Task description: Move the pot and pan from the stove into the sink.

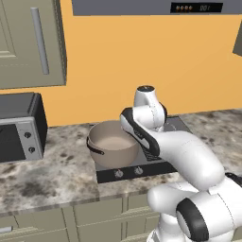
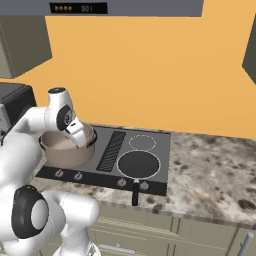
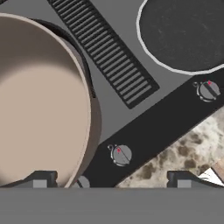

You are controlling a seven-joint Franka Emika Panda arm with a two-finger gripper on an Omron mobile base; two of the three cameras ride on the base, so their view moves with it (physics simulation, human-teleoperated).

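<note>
**Open claw hangs over the pot's rim at the stove's front-left**

The pot (image 2: 64,150) sits on the left half of the stove (image 2: 155,165), over the front-left burner area, close to the stove's front and left edges. From the left base camera its pale inside and 1 dark loop handle on the left side are plain to see. The pan (image 2: 138,165) lies on the front-right burner, right of the ribbed vent strip (image 2: 112,150), with its thin dark handle (image 2: 135,192) pointing past the stove's front edge, over the row of knobs and toward the counter's front edge. Pot and pan are apart, the vent strip between them.

The gripper (image 3: 111,181) hangs above the right side of the pot, near the stove's front edge, with its jaws spread wide and nothing between them. In the hand camera, 1 fingertip (image 3: 40,180) stands over the pot's rim and the other is out over the speckled counter (image 3: 188,148) just past the knob panel; 2 full silver knobs (image 3: 120,154) show on that black strip. Whether the fingertip touches the rim cannot be told.

A dark toaster oven (image 1: 19,130) stands on the counter toward its left end, well apart from the stove. A range hood (image 2: 125,7) hangs above.
</note>
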